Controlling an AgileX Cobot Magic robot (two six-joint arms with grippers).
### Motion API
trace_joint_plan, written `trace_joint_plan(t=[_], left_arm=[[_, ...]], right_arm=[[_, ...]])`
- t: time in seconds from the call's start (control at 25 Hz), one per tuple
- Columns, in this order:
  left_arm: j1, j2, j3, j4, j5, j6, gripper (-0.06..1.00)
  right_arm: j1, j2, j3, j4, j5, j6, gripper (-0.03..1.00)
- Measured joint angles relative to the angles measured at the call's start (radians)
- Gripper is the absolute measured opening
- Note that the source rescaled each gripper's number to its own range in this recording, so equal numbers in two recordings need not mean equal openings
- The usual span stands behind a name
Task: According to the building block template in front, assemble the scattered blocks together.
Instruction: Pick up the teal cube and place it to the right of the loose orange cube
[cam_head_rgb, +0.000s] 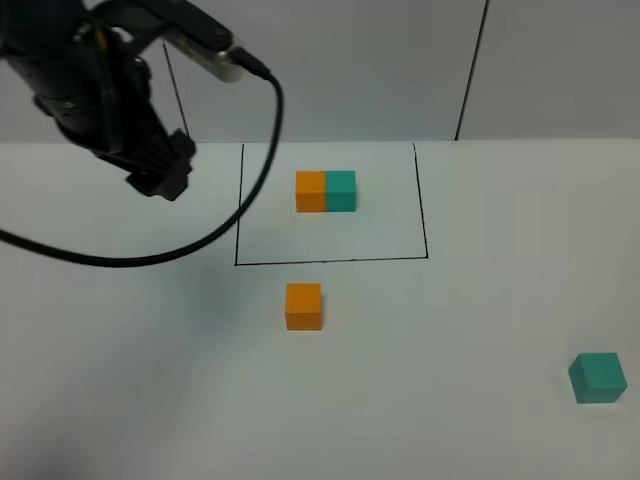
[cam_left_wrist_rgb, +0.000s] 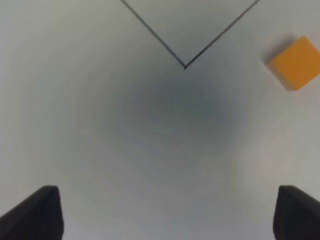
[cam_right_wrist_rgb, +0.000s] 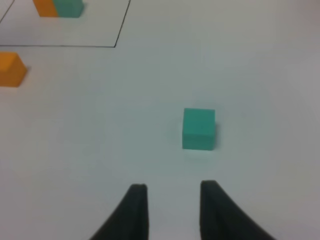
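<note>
The template, an orange and teal joined pair (cam_head_rgb: 325, 190), sits inside a black-lined rectangle (cam_head_rgb: 330, 261). A loose orange cube (cam_head_rgb: 303, 306) lies just in front of the rectangle. A loose teal cube (cam_head_rgb: 597, 377) lies at the far right front. My left gripper (cam_head_rgb: 160, 178) hangs above the table left of the rectangle. In the left wrist view it (cam_left_wrist_rgb: 167, 215) is wide open and empty, with the orange cube (cam_left_wrist_rgb: 296, 62) off to one side. My right gripper (cam_right_wrist_rgb: 172, 192) is open and empty, a short way from the teal cube (cam_right_wrist_rgb: 199, 128).
The table is white, with a grey wall behind it. A black cable (cam_head_rgb: 200, 240) loops from the left arm over the table's left side. The right wrist view also shows the orange cube (cam_right_wrist_rgb: 11, 69) and the template (cam_right_wrist_rgb: 59, 7). The right arm is outside the exterior high view.
</note>
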Motion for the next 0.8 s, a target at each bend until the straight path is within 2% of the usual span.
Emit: trace_joint_plan(t=[0.12, 0.32, 0.6, 0.8], left_arm=[[0.060, -0.138, 0.109, 0.000, -0.028, -0.013, 0.89], [0.132, -0.380, 0.299, 0.011, -0.047, -0.096, 0.88], [0.136, -0.777, 0.594, 0.109, -0.024, -0.225, 0.88], [0.136, -1.097, 0.805, 0.115, 0.004, -0.278, 0.88]], right_arm=[[0.000, 0.000, 0.000, 0.000, 0.000, 0.000, 0.00], [0.000, 0.000, 0.000, 0.000, 0.000, 0.000, 0.00], [0.000, 0.000, 0.000, 0.001, 0.000, 0.000, 0.00], [0.000, 0.000, 0.000, 0.001, 0.000, 0.000, 0.01]])
